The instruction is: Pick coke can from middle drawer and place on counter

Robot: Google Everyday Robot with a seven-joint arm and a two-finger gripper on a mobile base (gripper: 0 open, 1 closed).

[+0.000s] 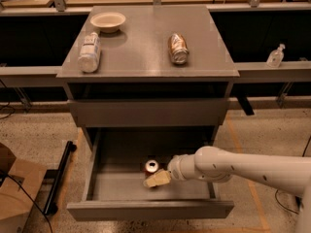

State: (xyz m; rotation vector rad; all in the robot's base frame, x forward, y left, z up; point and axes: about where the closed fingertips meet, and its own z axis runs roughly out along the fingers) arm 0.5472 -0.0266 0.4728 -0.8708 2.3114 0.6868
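Note:
The coke can (151, 166), small and red with a silver top, stands upright in the open middle drawer (116, 191), near its centre. My gripper (156, 178) reaches in from the right on a white arm and sits right against the can's front right side, partly covering it. The counter (141, 47) is the flat grey top of the cabinet above.
On the counter lie a clear white-labelled bottle (89, 52) at the left, a pale bowl (108, 21) at the back left, and a brownish-gold can (178, 48) on its side. A closed drawer front (148, 111) sits above the open drawer. A cardboard box (14, 191) stands at the lower left.

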